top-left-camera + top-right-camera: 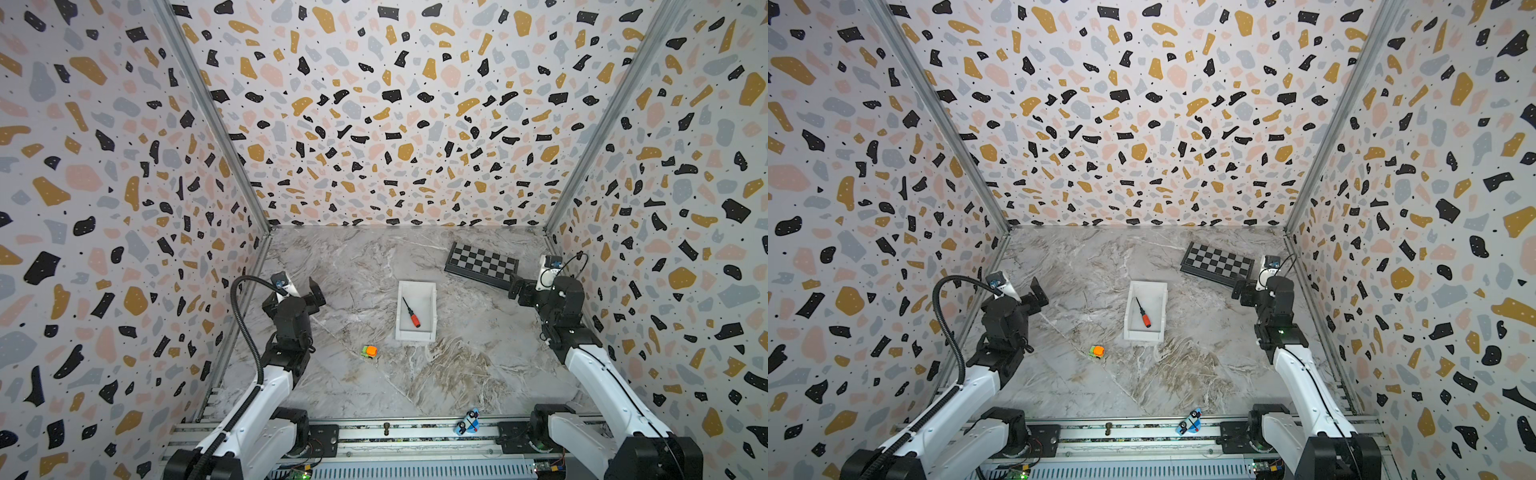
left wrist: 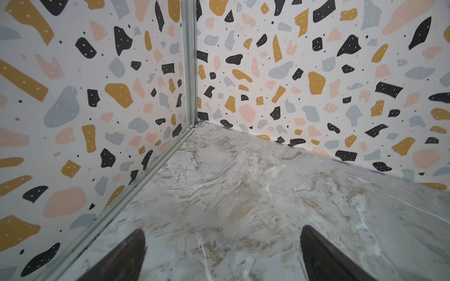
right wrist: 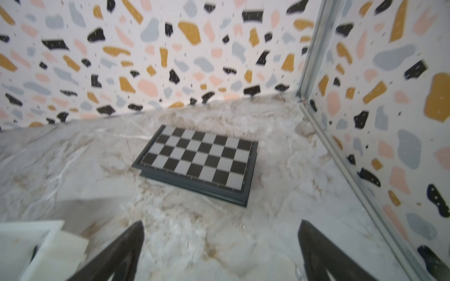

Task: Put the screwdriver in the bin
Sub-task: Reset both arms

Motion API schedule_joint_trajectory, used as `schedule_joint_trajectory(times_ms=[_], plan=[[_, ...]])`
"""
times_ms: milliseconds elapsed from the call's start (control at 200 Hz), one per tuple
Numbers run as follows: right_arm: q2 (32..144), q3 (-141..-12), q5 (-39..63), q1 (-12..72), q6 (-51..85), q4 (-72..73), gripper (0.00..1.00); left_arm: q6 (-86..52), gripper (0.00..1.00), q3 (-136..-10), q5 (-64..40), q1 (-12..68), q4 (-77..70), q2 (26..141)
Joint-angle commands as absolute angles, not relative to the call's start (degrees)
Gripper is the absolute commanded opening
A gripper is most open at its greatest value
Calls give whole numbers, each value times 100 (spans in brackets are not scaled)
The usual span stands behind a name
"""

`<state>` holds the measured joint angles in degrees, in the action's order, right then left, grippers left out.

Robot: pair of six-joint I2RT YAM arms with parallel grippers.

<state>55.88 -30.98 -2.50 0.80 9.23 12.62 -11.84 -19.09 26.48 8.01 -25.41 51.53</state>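
A white, low-walled bin sits open side up, mid-table. A small screwdriver lies flat and diagonal inside it, red-orange handle nearer the front wall, thin black shaft pointing away.

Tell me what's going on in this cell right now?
Nothing is being held. The screwdriver lies inside the bin, handle toward the robot's base. The right end effector is open and empty, off to the side, facing the chessboard. The left end effector is open too, pointed at a corner of the enclosure. The task looks done.
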Motion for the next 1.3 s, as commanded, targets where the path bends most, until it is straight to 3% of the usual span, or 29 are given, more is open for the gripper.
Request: schedule_joint_trajectory(times_ms=[0,210,386,481,656,706,746,806,891,1297], plan=[[5713,-2609,-719,71,830,2667,99,-710,100,-1387,2901,782,-3768,5000],[6073,-1883,-821,149,768,3966,99,-491,100,-575,2746,782,-5251,5281],[6782,-1444,-1230,497,442,5181,99,-599,100,-268,2724,779,-6485,6297],[7324,-1380,-1491,729,189,5749,99,-298,100,-505,2516,774,-6389,6551],[8342,-1263,-1276,844,-152,6956,99,-229,100,-302,2484,747,-7870,7797],[8326,-1337,-1060,738,-71,6720,99,-228,100,-355,2538,747,-8150,8063],[8342,-1242,-866,614,21,6762,99,-228,100,-428,2516,738,-7997,8049],[8746,-999,-831,615,-90,7931,99,-227,100,-572,2470,732,-7412,7851],[8559,-1286,-370,392,38,6921,99,-244,100,-836,2532,729,-7201,8064],[8510,-1166,-624,580,-87,7118,99,-244,100,-923,2487,727,-6876,7973]])
